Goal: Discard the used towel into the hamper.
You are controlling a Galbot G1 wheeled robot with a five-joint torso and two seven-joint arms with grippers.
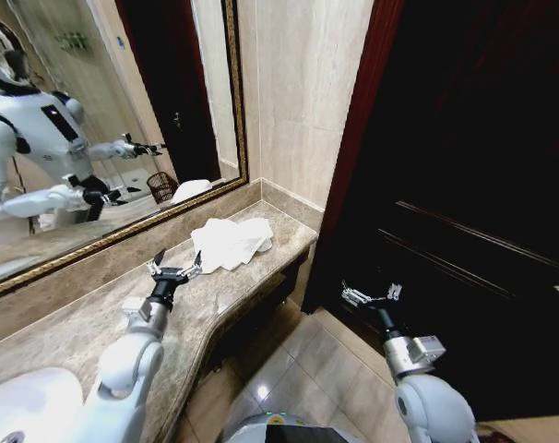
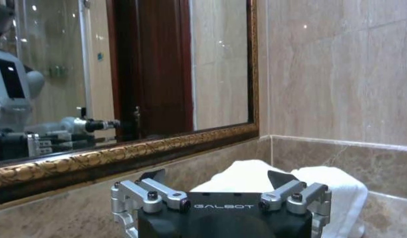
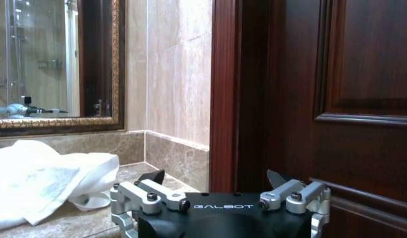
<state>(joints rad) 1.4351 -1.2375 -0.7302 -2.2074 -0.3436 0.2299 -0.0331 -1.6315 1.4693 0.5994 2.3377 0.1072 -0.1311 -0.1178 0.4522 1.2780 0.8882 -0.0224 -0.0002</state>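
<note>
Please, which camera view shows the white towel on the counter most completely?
The head view: the whole towel lies crumpled on the marble counter, ahead of the open left gripper. The left wrist view shows its top behind the gripper; the right wrist view shows one side.

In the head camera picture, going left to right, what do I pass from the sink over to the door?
White ceramic sink → open left gripper over the marble counter → crumpled white towel → open right gripper → dark red-brown wooden door.

"GALBOT" on the left tool [image 2: 216,184] and right tool [image 3: 216,184] housings.
</note>
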